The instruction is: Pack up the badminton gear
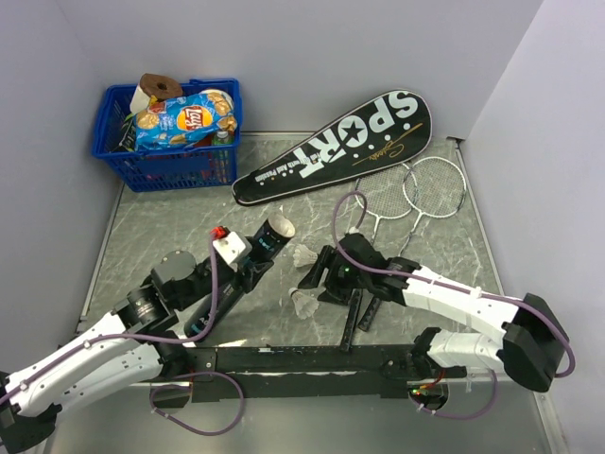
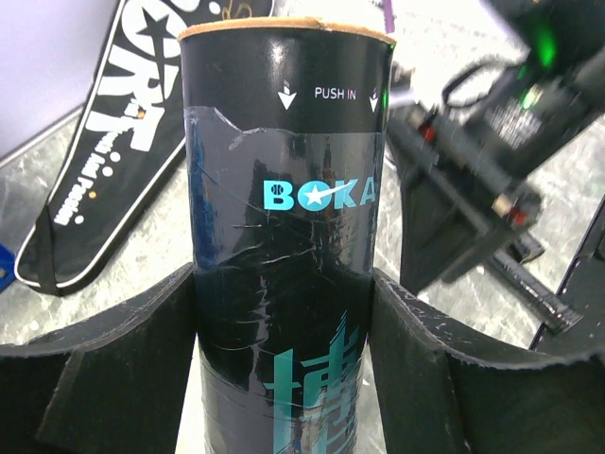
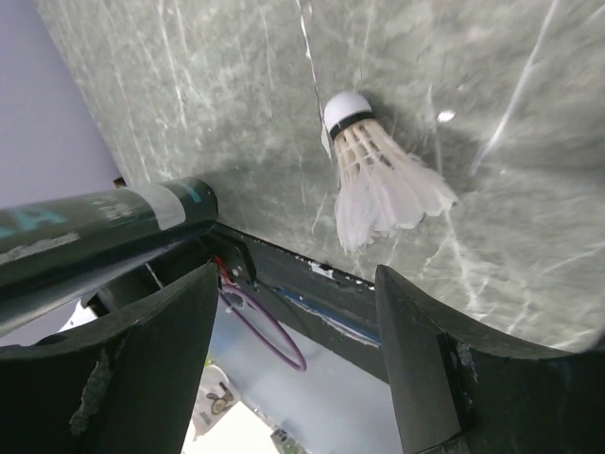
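Tube (image 2: 284,189) | clamped in left pincer (image 2: 284,284), open end beyond its tips | right pincer (image 3: 298,284) spread apart, shuttlecock (image 3: 378,175) lying just beyond tips, untouched

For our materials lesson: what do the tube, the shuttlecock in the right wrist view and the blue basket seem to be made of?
Tube: probably cardboard under glossy black printed film; a tan rim shows at its mouth and the film wrinkles.
Shuttlecock: matte white feathers on a rounded white cap, its core unseen.
Basket: likely blue plastic, with moulded lattice walls.
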`<state>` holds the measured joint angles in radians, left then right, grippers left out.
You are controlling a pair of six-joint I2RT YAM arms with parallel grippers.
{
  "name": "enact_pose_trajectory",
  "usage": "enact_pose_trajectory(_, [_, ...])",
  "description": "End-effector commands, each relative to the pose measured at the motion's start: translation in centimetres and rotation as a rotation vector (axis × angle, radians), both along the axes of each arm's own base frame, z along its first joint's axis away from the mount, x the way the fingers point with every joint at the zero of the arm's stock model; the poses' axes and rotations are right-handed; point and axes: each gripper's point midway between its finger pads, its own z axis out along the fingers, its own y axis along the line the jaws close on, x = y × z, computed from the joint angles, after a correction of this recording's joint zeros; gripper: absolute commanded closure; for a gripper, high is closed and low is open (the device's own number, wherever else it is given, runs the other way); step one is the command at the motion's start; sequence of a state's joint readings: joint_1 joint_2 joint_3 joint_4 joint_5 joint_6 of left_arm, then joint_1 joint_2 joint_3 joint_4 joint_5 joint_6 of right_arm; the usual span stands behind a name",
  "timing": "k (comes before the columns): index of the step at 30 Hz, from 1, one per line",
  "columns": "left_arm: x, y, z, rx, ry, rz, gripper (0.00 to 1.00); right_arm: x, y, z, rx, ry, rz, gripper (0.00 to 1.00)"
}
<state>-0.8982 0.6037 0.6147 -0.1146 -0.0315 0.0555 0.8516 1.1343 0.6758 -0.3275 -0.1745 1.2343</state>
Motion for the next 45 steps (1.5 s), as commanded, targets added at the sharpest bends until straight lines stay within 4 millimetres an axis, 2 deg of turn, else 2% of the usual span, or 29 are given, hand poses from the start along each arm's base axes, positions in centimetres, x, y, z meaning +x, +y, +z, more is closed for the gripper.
enact_pose_trajectory(1, [-0.2,-0.1,4.2,-0.124,-0.061,-0.002,0.99,0.4,2.1,0.5,0.038,0.020,-0.052,0.26])
enact_pose_trajectory(7, [-0.5,-0.1,4.6,-0.141,-0.060,-0.011,0.99,-0.6,3.0,-1.6,0.010,0.080,-0.070,0.27])
enact_pose_trajectory(15, [-0.6,0.0,4.6,-0.147,-0.063,-0.014,0.99,0.2,4.3,-3.8,0.010,0.105,-0.121,0.31])
enact_pose_trajectory(22, [-0.5,-0.4,4.1,-0.133,-0.052,-0.020,0.99,0.8,4.1,-5.3,-0.021,0.110,-0.169,0.43])
enact_pose_trajectory(32, [-0.2,-0.7,3.3,-0.112,-0.037,-0.018,0.99,2.3,2.3,-6.0,-0.106,0.060,-0.213,0.56])
enact_pose_trajectory(35, [0.0,-0.7,3.1,-0.105,-0.033,-0.013,0.99,2.9,1.8,-6.1,-0.130,0.041,-0.221,0.64])
enact_pose_trajectory(36, [0.0,-0.7,2.9,-0.102,-0.029,-0.013,0.99,3.3,1.6,-5.9,-0.137,0.022,-0.227,0.73])
enact_pose_trajectory(38, [0.1,-0.8,2.7,-0.095,-0.029,-0.012,0.99,4.0,1.1,-5.5,-0.160,-0.015,-0.227,0.82])
enact_pose_trajectory(39, [0.1,-0.8,2.7,-0.094,-0.027,-0.010,0.99,4.2,0.7,-5.4,-0.184,-0.030,-0.230,0.93])
enact_pose_trajectory(40, [0.2,-0.8,2.6,-0.091,-0.026,-0.009,0.99,4.6,0.6,-4.9,-0.194,-0.060,-0.219,0.97])
enact_pose_trajectory(41, [0.2,-0.9,2.5,-0.089,-0.026,-0.010,0.99,4.8,0.5,-4.5,-0.198,-0.078,-0.217,1.00])
enact_pose_trajectory(45, [0.3,-0.9,2.3,-0.080,-0.030,-0.008,0.99,5.1,0.0,-1.4,-0.206,-0.173,-0.162,1.00])
